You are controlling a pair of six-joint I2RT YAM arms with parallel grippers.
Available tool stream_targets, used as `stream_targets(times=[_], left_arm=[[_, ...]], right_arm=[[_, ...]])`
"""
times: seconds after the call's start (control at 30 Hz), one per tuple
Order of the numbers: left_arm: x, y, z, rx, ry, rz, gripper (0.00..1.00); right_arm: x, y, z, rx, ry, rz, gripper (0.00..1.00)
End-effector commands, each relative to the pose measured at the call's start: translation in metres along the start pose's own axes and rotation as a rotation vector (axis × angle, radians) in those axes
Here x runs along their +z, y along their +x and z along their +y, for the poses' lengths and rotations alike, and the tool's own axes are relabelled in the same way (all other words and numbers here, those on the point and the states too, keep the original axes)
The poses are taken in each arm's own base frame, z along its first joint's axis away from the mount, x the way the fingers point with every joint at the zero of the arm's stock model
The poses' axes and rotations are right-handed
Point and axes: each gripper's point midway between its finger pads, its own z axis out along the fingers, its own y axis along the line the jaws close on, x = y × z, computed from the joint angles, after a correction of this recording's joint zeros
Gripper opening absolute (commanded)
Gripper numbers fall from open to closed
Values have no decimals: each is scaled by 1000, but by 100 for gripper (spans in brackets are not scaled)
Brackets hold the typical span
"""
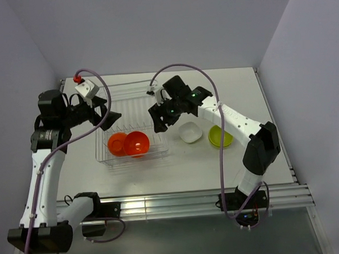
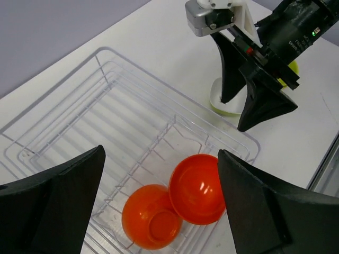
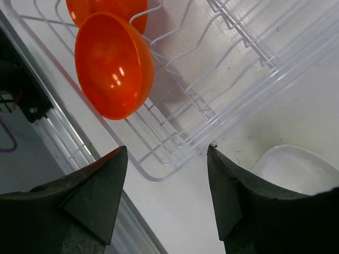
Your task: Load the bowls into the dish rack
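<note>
Orange bowls point(image 1: 137, 143) sit in the rack point(image 1: 129, 95); white bowl point(image 1: 190, 132) and green bowl point(image 1: 220, 136) wait on the desk point(image 1: 241, 90). My left hand point(image 2: 160, 152) and right hand point(image 3: 167, 148) gape empty. Next I'd lower the right hand onto the white bowl's rim.

A white table point(image 1: 188, 165) fills the middle of the top view. A silvery slotted rail point(image 1: 178, 201) runs along its 6 o'clock edge. Pale lavender walls point(image 1: 154, 26) close it in at 9, 12 and 3 o'clock. A grey surface point(image 1: 180, 239) lies past the rail at 6 o'clock.
</note>
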Motion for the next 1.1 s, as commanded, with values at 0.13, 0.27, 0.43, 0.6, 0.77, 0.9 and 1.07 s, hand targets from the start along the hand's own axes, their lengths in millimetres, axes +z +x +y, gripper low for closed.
stream_targets(times=[0.13,0.27,0.43,0.6,0.77,0.9,1.07], left_arm=[[-19,6,-25,-21,88,-91,94],[-14,2,-20,-101,98,-99,93],[-8,0,-7,-228,32,-134,93],[-13,0,-1,-202,-26,-156,94],[-17,1,-1,-169,-41,-154,96],[-15,4,-1,-181,-27,-145,96],[-15,8,-2,-176,-25,-146,96]], right_arm=[[-27,-34,25,-649,5,-345,82],[-39,-37,9,-898,115,-334,78],[-17,-57,4,-671,125,-200,69],[13,-43,18,-456,58,-111,69],[40,-24,25,-341,12,-39,70],[51,-16,27,-301,17,-22,70],[60,-9,30,-284,14,-6,70]])
